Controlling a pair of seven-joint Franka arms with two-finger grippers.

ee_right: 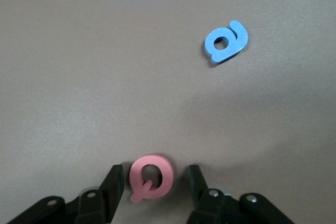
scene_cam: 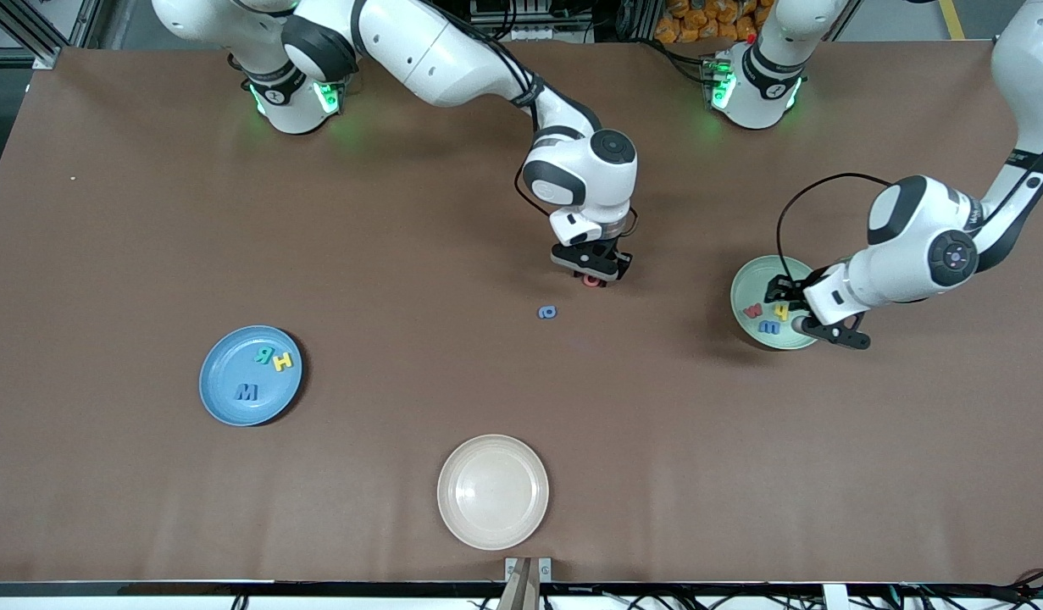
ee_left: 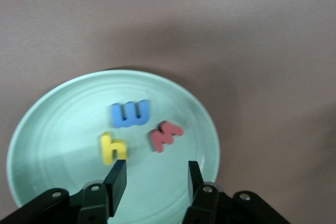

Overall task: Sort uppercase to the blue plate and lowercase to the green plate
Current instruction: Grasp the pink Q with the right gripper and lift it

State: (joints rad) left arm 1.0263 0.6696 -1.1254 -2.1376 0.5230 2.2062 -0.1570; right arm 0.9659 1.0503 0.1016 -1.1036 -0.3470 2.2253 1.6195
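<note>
The right pincer (ee_right: 152, 182) stood low on the surface (scene_cam: 402, 237), fingers apart around the red Q (ee_right: 151, 178). The left pincer (ee_left: 152, 179) hung open, empty, over the green plate (ee_left: 63, 108) holding three lowercase letters (ee_left: 130, 114).

Front camera sat high, faced both arms across the table (scene_cam: 148, 212). Wrist cameras looked down close: left shared the green plate (ee_left: 47, 129), right the red Q (ee_right: 151, 178).

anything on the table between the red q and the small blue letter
Nothing. The right wrist view shows bare brown table between the flat red Q and the small blue rounded letter.
</note>
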